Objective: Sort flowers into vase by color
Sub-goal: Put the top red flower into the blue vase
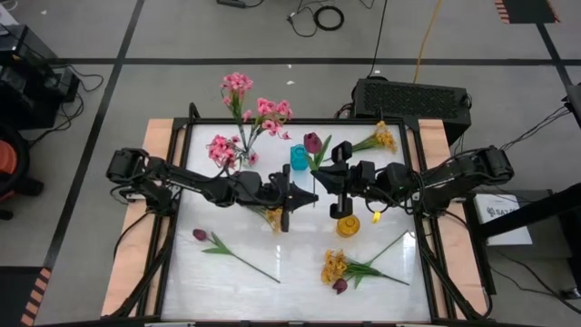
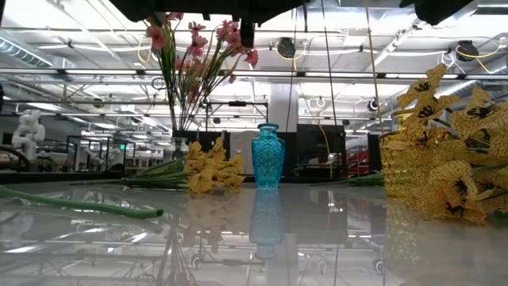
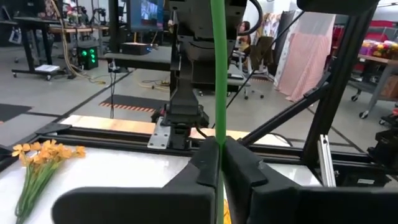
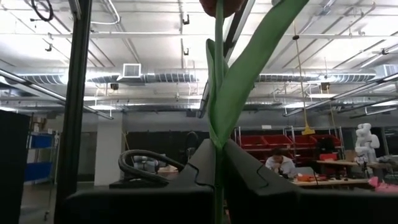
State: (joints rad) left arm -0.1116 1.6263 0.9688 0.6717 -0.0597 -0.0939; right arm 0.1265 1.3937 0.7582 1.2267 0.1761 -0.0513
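Vases: one clear (image 1: 243, 156), one blue (image 1: 299, 157), one yellow (image 1: 348, 225).

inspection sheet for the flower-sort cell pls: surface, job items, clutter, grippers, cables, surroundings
Surface: white glossy table, wood side strips.
Job's things: pink flowers in a clear vase; teal vase and yellow vase, empty as far as visible; loose yellow sprays; dark magenta bloom lying on the table.
Clutter: nothing seen.
Grippers: left gripper shut on a green stem; right gripper shut on a leafy stem with a dark magenta bloom.
Cables: coils on the floor behind the table.
Surroundings: black box behind the table; open lab; seated person far off.
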